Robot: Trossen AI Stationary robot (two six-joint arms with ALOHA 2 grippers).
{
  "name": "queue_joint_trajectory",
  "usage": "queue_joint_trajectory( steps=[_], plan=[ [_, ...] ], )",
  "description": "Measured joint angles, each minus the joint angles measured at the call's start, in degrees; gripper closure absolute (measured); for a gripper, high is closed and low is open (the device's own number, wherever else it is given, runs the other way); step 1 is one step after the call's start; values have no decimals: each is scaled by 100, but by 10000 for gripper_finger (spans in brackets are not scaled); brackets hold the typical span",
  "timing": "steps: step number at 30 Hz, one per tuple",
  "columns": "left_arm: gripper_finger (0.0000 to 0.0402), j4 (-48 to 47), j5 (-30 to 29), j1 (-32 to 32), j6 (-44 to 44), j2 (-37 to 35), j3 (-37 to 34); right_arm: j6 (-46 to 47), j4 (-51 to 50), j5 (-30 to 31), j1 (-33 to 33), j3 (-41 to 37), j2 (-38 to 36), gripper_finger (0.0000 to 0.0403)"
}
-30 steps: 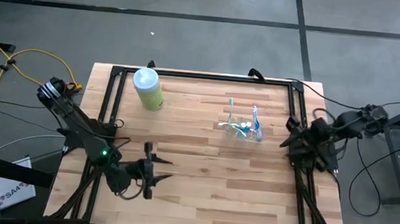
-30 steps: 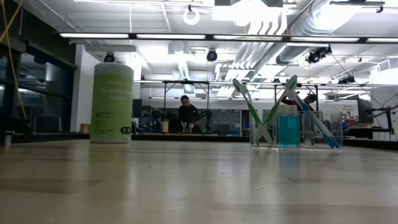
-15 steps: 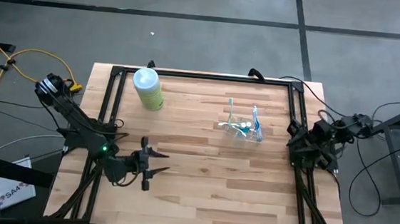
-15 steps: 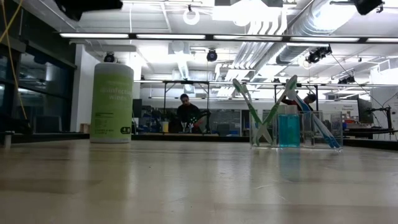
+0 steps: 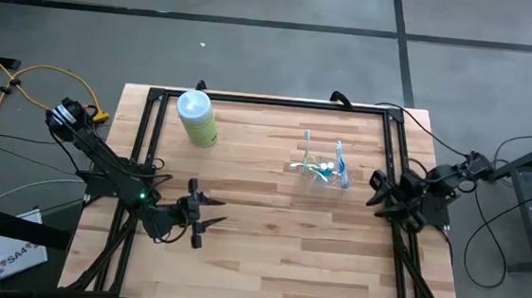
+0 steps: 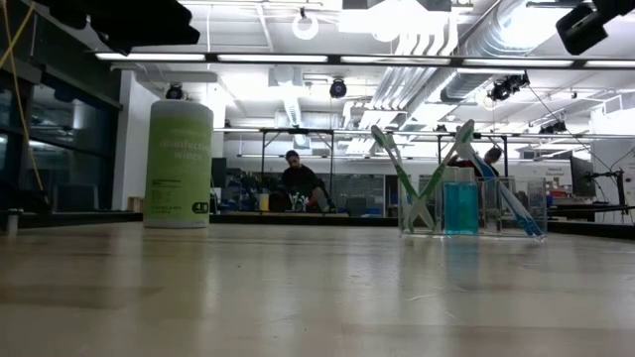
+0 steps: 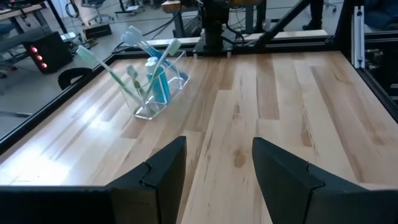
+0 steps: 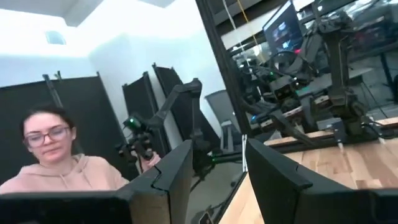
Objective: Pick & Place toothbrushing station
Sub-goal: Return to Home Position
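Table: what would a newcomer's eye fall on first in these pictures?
The clear holder bristling with green and blue toothbrushes, on the table's right half, stands out first. Next is the tall pale-green bottle near its top-left corner in the high view. The left hand and right hand hover open and empty at the table's two sides.

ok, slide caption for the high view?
Toothbrushes stand in the clear organizer; left end effector and right end effector open, away from it.

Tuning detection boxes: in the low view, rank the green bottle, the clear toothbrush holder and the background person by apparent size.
1-2. Green bottle and clear holder: too close to rank; bottle taller, holder wider.
3. Person: smallest, being far beyond the table.
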Motion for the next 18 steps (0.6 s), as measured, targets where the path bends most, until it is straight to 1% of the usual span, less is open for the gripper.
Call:
queue_joint_trajectory(
  steps=[5,12,15,18],
  plan=[
    [225,-2,7,-2,18,0,0,-67,276,143,-5,-358,0,261],
    [225,24,21,-4,4,0,0,-275,731,143,-4,-773,-2,261],
    [225,98,180,-4,85,0,0,-360,971,127,-4,-944,-2,261],
    [225,311,370,-4,270,2,-2,-457,939,139,-7,-1069,0,261]
  ],
)
